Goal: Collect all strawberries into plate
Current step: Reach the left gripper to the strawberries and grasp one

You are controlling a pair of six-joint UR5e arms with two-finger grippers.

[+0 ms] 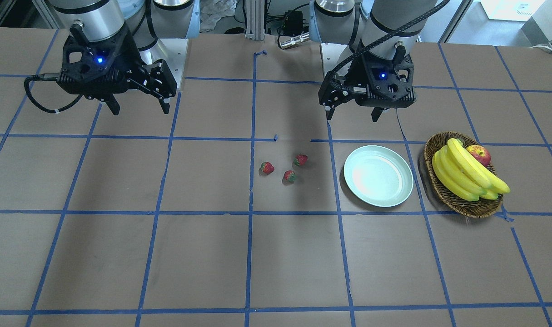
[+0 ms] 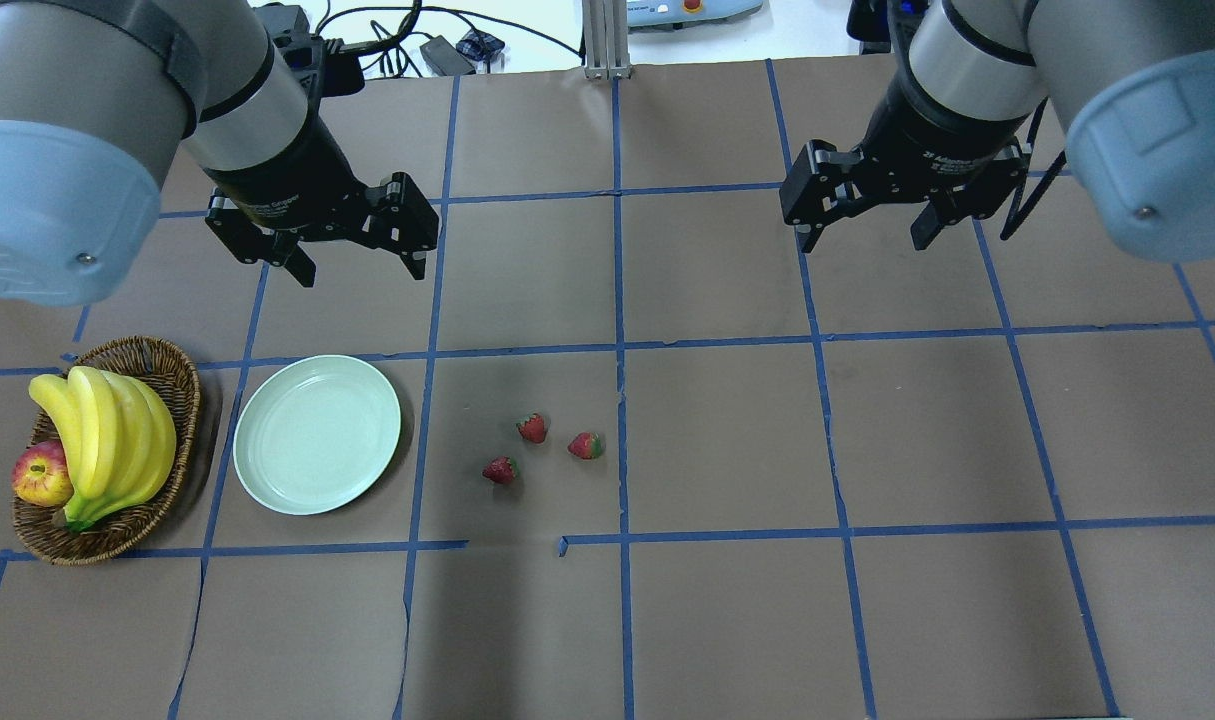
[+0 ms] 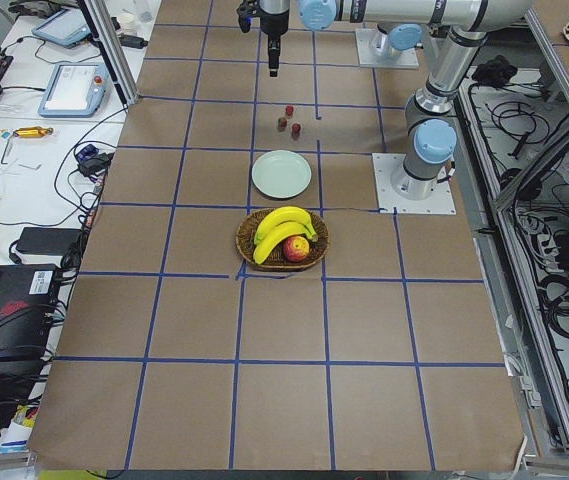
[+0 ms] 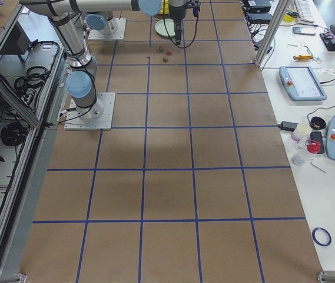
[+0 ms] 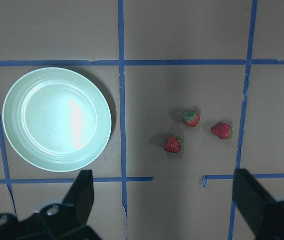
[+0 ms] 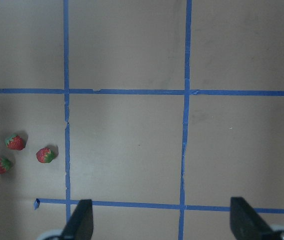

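Note:
Three small red strawberries [image 2: 532, 428] [image 2: 586, 445] [image 2: 500, 469] lie close together on the brown table near its middle. They also show in the front view [image 1: 267, 168] and in the left wrist view [image 5: 191, 118]. The pale mint-green plate [image 2: 317, 435] is empty and sits beside them, toward the robot's left. My left gripper [image 2: 362, 265] hangs open and empty above the table, behind the plate. My right gripper [image 2: 864, 238] hangs open and empty, well off to the right of the berries. In the right wrist view the strawberries [image 6: 15, 142] sit at the left edge.
A brown wicker basket [image 2: 157, 360] holding bananas [image 2: 107, 430] and a red apple [image 2: 42, 473] stands just left of the plate. Blue tape lines grid the table. Cables and equipment lie beyond the far edge.

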